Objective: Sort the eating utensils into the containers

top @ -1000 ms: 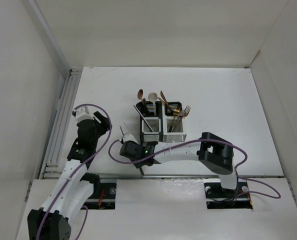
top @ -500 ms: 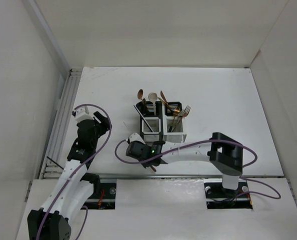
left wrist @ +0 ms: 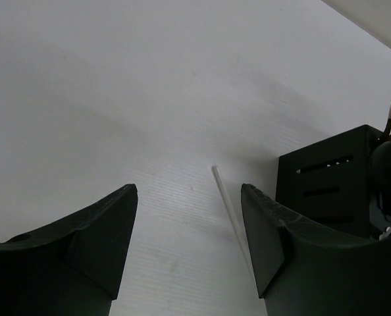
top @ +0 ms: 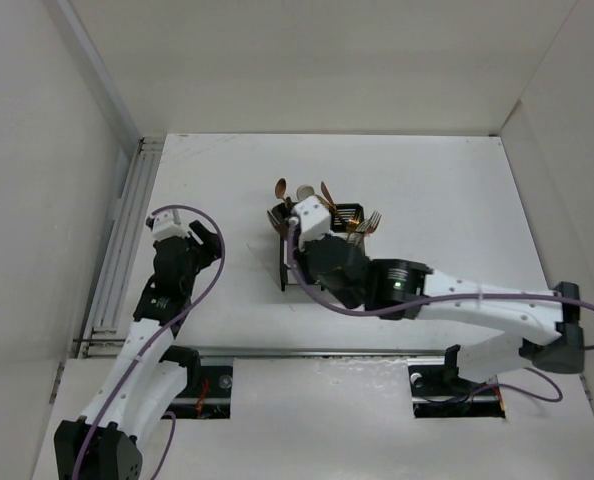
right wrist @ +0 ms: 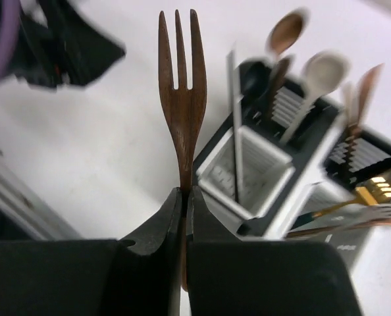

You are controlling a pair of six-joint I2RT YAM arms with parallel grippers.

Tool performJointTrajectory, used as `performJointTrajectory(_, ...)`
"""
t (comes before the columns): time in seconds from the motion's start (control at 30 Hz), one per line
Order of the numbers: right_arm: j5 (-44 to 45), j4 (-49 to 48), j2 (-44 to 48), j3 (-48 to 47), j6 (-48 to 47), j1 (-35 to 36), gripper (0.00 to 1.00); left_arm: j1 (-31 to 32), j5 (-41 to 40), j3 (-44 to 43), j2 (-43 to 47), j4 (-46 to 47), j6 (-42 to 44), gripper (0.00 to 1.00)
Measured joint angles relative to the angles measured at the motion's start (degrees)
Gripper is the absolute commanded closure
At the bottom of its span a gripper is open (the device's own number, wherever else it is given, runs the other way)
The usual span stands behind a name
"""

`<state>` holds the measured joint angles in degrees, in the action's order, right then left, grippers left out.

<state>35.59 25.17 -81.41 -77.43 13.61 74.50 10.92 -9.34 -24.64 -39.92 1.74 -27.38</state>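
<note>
The right fingers [right wrist: 178, 209] are pressed together on the handle of a dark brown wooden fork [right wrist: 181, 99], which stands upright out of them, tines up. They hang over the containers [top: 349, 212], a block of black and white slatted compartments near the middle of the counter [top: 447, 190]. Seen from above, the right arm hides most of the block.

Just past the fork, a silver stick [right wrist: 235, 131] leans in a white compartment [right wrist: 264, 155]. A copper spoon [top: 281, 187] and a pale spoon [top: 305, 190] stand in the black compartment behind it, toward the far edge. A gold fork [top: 370, 220] pokes out on the side facing the right edge.

The left fingers [left wrist: 100, 227] stand apart with nothing between them, low over bare counter between the block and the left edge. Ahead of them a pale slim stick [left wrist: 228, 210] shows beside a black compartment [left wrist: 324, 191]; whether it lies flat or leans I cannot tell.
</note>
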Motion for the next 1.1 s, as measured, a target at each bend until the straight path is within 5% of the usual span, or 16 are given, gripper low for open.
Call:
performJointTrajectory(0.2, 3.76, -14.53, 14.21, 9.99, -4.83, -7.52, 1.0, 0.0, 2.69, -3.61, -0.9, 0.42, 8.35, 0.32)
performJointTrajectory(0.3, 4.15, -21.14, 15.41, 13.11, -8.15, -13.94, 1.0, 0.0, 6.82, -7.65, -1.62, 0.15, 17.99, 0.2)
performJointTrajectory(0.47, 1.38, -28.11, 12.98, 17.38, -10.99, -19.76, 1.0, 0.0, 13.55, -17.22, -2.93, -5.25, 38.36, 0.14)
performJointTrajectory(0.67, -3.91, -35.01, 10.99, 23.02, -11.04, -23.85, 1.0, 0.0, 17.9, -29.11, -6.73, -21.92, 65.33, 0.11)
performJointTrajectory(0.83, -7.61, -41.0, 11.21, 26.69, -10.95, -23.82, 1.0, 0.0, 19.17, -36.11, -12.35, -39.56, 79.89, 0.11)
performJointTrajectory(1.1, -8.15, -57.09, 13.97, 44.74, -10.43, -23.82, 1.0, -1.51, 8.2, -31.85, -13.77, -55.65, 95.95, 0.14)
